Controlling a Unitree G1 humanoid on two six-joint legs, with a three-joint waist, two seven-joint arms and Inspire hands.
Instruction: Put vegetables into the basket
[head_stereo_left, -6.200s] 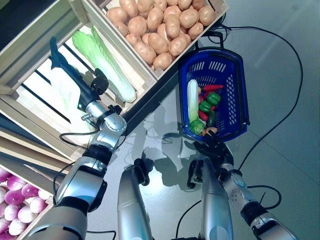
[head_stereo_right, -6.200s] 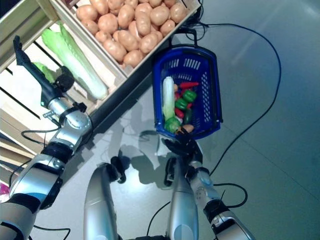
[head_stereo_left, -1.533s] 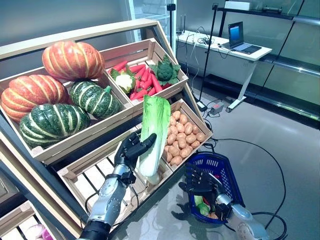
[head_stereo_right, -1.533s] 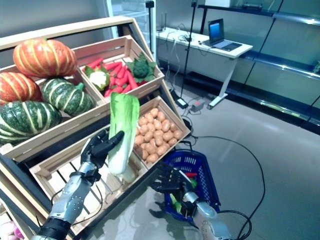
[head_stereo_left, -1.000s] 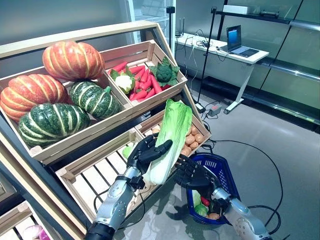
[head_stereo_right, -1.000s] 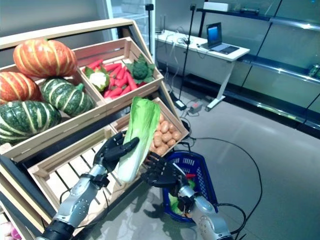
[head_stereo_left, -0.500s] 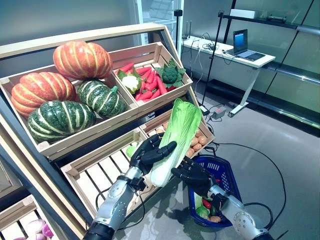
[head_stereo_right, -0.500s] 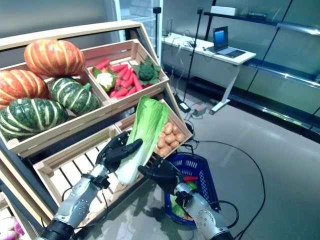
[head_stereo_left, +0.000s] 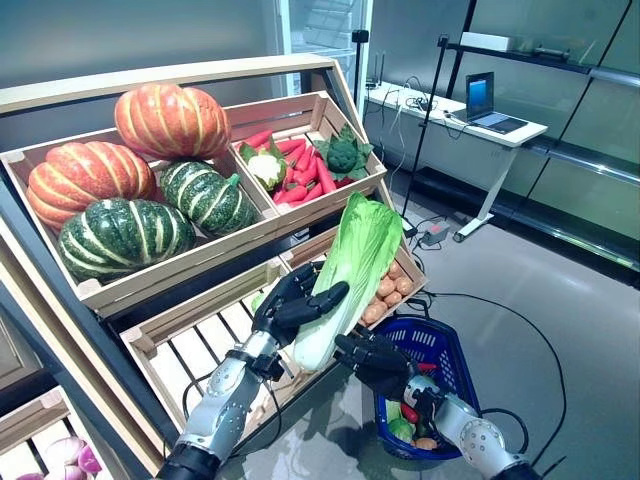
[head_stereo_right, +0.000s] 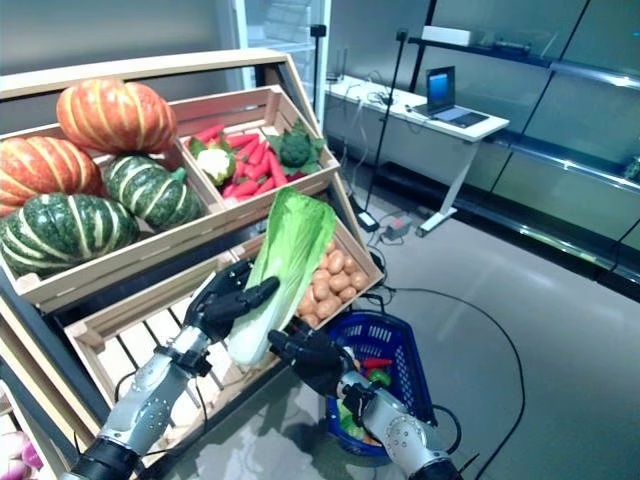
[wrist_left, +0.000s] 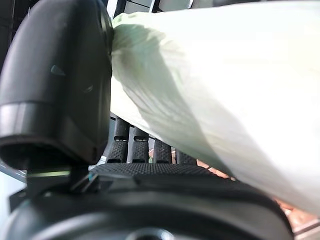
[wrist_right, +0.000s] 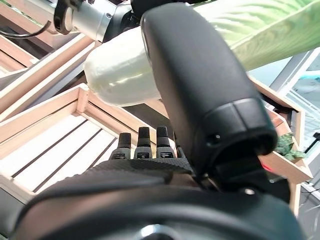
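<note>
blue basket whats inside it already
The blue basket holds green peppers and red pieces, seen near its front. The right robot hand and forearm cover part of it.

No readable text, labels, numbers or signs anywhere. Nothing printed on crates, basket or hands; laptop screen too small to read.
</note>
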